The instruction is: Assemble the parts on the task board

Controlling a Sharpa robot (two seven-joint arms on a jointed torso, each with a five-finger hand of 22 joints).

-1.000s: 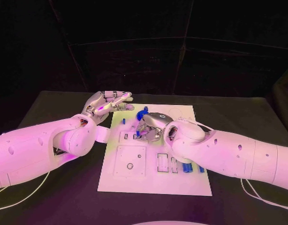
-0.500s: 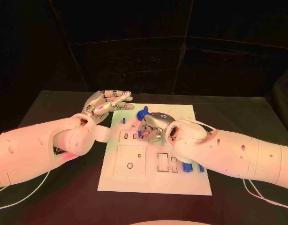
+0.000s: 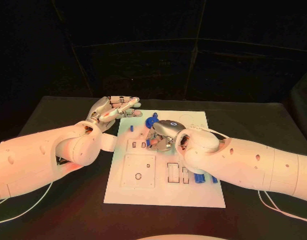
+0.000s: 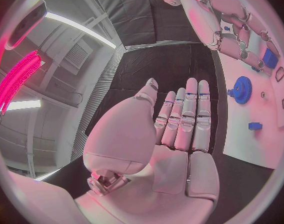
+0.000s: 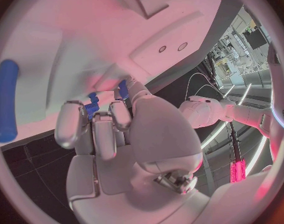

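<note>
The white task board [image 3: 166,195] lies in the middle of the black table. My right hand [image 3: 162,134] is curled down over the board's middle, and in the right wrist view its fingers [image 5: 95,129] pinch a small smooth blue part [image 5: 91,107]. My left hand [image 3: 112,110] hovers at the board's far left corner, its fingers [image 4: 187,115] straight and holding nothing. A blue gear [image 3: 151,120] stands on the board just beyond the right hand, also seen as a blue gear [image 4: 241,89] from the left wrist. A small blue piece [image 3: 132,128] lies near the board's left edge.
Several blue parts [image 3: 199,178] sit beside empty slots near the board's right edge, under my right forearm. A square plate with a hole [image 3: 139,171] takes up the board's near left. A long blue piece [image 5: 5,100] lies on the board beside the right hand.
</note>
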